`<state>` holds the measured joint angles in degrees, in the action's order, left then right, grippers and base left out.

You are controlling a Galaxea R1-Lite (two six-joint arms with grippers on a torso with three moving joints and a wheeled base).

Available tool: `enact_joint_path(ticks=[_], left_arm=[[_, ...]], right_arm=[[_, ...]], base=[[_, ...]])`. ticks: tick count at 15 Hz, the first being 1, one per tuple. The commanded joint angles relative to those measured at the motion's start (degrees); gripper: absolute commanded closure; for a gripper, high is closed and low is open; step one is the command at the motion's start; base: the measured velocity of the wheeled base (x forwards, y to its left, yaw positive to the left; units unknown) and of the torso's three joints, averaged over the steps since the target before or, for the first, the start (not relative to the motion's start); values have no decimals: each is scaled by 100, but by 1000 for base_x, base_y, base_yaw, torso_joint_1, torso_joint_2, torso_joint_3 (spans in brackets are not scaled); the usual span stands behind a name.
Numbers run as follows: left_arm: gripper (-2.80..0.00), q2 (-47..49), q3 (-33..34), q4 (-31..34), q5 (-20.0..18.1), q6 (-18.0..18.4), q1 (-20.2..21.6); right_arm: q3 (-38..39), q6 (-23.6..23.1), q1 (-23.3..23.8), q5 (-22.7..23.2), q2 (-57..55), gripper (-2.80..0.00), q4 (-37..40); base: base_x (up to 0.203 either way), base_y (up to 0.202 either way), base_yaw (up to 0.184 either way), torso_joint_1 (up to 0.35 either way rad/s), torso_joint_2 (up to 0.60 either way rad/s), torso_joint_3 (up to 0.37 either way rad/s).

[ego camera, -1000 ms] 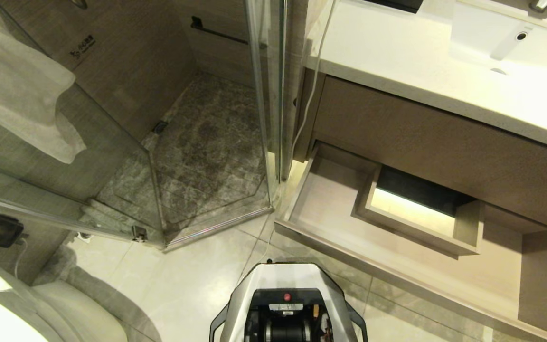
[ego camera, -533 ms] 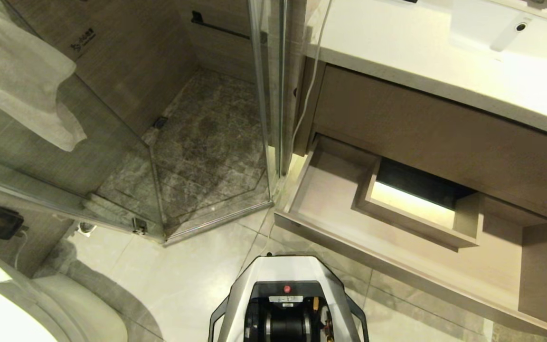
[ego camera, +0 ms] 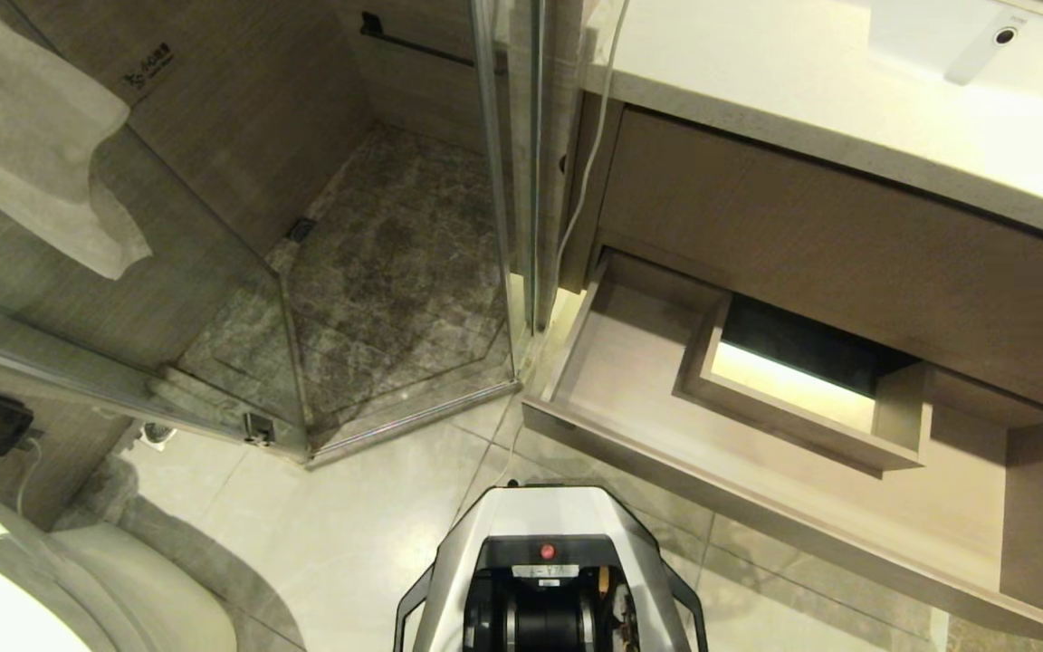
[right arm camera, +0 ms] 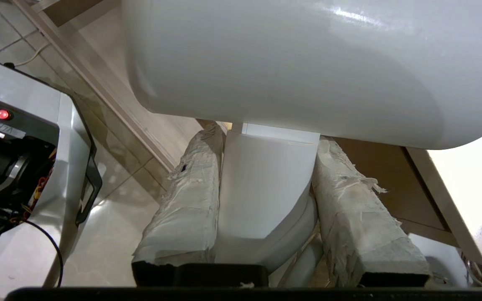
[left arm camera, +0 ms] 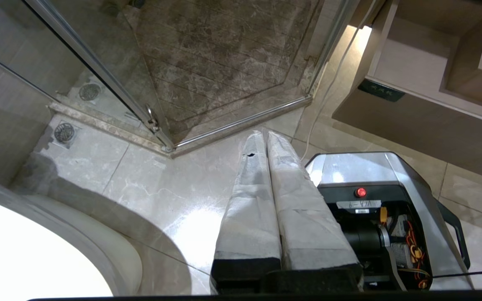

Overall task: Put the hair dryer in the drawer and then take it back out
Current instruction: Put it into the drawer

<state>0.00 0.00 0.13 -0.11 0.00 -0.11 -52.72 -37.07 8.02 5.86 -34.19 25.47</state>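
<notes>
Hair dryer (right arm camera: 291, 71) between right jaws

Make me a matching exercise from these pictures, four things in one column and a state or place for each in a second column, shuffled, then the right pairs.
Things:
1. hair dryer
2. drawer
3. left pincer
4. towel

States or places:
A. pulled open, nothing lying in the part that shows
B. hanging over the glass shower wall
C. shut, holding nothing, above the floor tiles
D. handle clamped in the right pincer

Pairs: 1-D, 2-A, 3-C, 4-B
</notes>
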Motion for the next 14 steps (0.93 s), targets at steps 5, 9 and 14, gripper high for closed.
enact_joint_path(ticks=[5,9,14], left_arm=[[0,0,4,4,2,0,-3],[0,0,9,4,2,0,-7],[0,0,9,4,2,0,-6]], right_arm=[[78,-19,-2,10,52,0,20],[140,-16,-11,16,111,0,29],[210,-2,-29,29,167,0,11]], base=[[0,0,0,-200,336,136],[0,0,0,-201,331,129],[0,0,0,-219,351,129]])
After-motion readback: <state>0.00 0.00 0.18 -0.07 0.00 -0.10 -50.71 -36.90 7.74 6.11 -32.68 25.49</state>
